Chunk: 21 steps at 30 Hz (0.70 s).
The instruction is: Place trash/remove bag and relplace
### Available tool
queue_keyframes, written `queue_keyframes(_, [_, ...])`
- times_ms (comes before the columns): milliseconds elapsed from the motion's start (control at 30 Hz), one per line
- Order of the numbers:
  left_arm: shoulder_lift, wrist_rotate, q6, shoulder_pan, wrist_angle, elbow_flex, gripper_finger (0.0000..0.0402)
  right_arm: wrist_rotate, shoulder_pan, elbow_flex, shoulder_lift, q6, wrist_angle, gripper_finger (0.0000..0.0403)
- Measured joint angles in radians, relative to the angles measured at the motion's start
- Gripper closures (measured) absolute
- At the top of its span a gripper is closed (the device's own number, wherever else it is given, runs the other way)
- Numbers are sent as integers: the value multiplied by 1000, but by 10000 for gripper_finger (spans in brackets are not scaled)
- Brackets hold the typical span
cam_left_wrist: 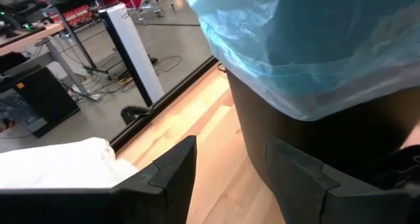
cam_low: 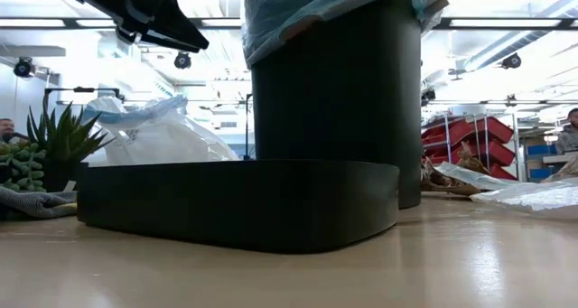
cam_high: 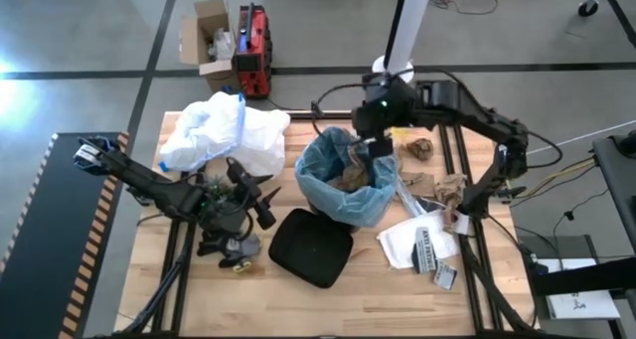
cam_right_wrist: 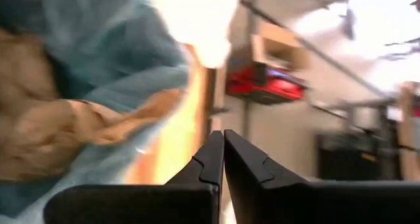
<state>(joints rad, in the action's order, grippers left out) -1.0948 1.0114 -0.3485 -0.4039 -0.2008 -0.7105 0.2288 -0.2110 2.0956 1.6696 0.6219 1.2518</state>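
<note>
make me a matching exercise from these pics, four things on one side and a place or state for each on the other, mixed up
Things:
1. blue bag
2. white plastic bag
3. right tool
4. black lid

Places or states:
A. shut, over the bin's rim
B. lying flat on the table, in front of the bin
C. lining the bin, folded over its rim
D. heaped on the table's far left part

Pairs: 1-C, 2-D, 3-A, 4-B
</note>
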Motion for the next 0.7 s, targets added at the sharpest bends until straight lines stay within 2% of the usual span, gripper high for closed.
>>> queue_keyframes(167, [-18,0,0,7,7,0,232,-283,4,-55,69,22,18,403])
queue_keyframes(233, [-20,0,0,7,8,0,229,-353,33,-57,92,42,19,403])
queue_keyframes(300, [-20,0,0,8,9,0,226,-375,58,-56,118,52,17,403])
queue_keyframes(367, [-20,0,0,10,11,0,223,-364,72,-57,150,59,23,403])
queue_keyframes(467, [-20,0,0,10,16,0,224,-289,93,-57,170,62,31,403])
queue_keyframes(633, [-20,0,0,6,14,0,230,-106,131,-19,87,51,71,403])
queue_keyframes(700, [-19,0,0,3,15,0,231,-67,146,-13,39,11,101,403])
